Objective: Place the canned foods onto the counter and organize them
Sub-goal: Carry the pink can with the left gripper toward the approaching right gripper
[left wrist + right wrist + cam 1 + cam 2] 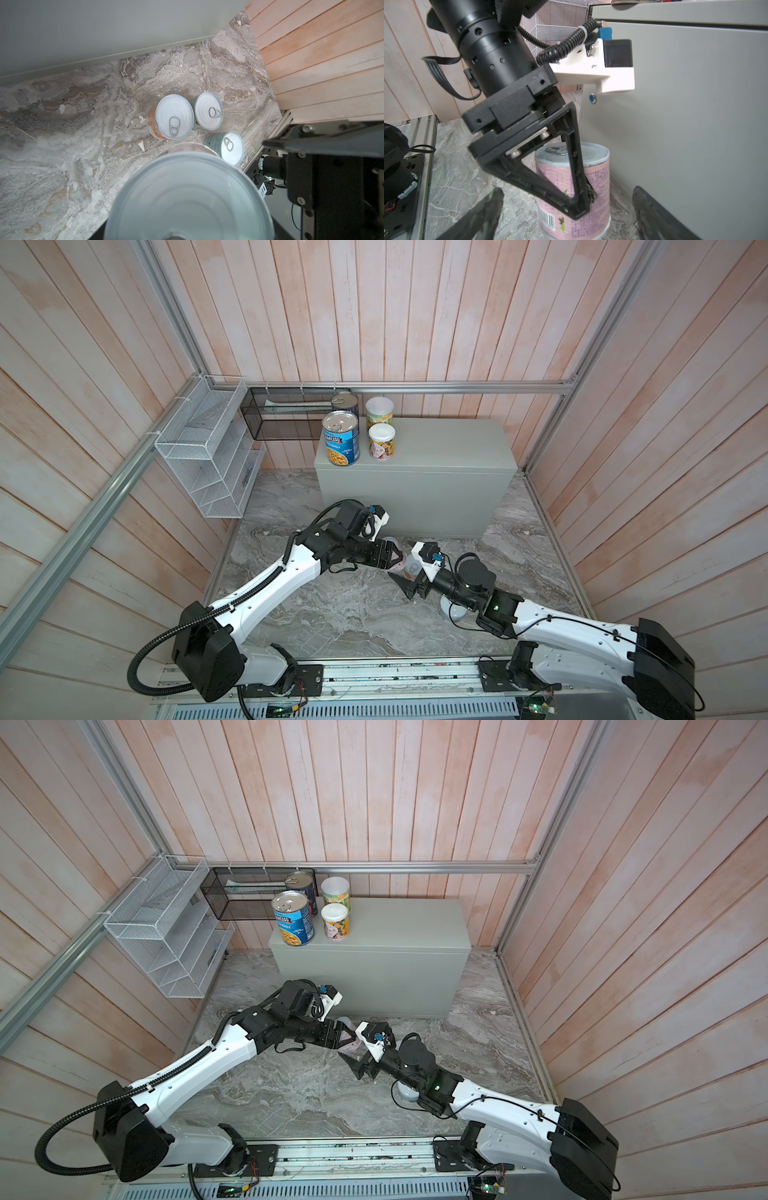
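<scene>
Several cans stand on the left end of the counter (436, 439): the blue Progresso (341, 439), a second metal-topped can (345, 402) behind it, and two white-lidded ones (381, 441). Low in front of the counter, my left gripper (395, 558) is shut on a short pink can (600, 176), with one finger (574, 166) crossing its label. That can's lid (187, 197) fills the left wrist view and hides the jaws. Three more short cans (174, 116) stand on the marble just beyond. My right gripper (568, 192) is open and empty, facing the pink can.
A white wire rack (208, 448) and a black mesh basket (286, 414) hang on the left and back walls. Wooden slat walls close in three sides. The counter's front carries a small round lock (592, 98). One short can's lid (453, 612) shows under the right arm.
</scene>
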### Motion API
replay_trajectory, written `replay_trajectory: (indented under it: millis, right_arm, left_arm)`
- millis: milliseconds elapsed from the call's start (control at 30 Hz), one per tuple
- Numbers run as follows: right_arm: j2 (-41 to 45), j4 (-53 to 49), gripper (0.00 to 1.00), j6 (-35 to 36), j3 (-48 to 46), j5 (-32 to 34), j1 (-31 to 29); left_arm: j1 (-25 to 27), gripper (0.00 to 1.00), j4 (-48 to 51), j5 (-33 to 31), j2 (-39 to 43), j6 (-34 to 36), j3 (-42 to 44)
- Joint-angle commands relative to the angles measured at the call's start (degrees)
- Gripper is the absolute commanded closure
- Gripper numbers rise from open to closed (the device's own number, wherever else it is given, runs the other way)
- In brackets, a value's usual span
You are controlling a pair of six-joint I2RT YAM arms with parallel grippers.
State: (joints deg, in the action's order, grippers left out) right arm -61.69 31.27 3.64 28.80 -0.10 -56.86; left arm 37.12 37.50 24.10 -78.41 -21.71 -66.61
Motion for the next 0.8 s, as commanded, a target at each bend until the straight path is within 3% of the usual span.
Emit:
replay_trajectory:
  millis: [0, 767]
  right_arm:
    - [-0.75, 2.05, 0.03, 0.01, 0.74, 0.80, -0.27]
    - [-3.80, 7.03, 0.15, -1.62, 0.14, 0.93, -0.27]
  left_arm:
    - [-0.21, 0.45, -4.49, 3.79, 1.90, -0.34, -2.04]
    - [-0.04, 0.46, -8.21, 6.35, 4.98, -3.80, 2.17]
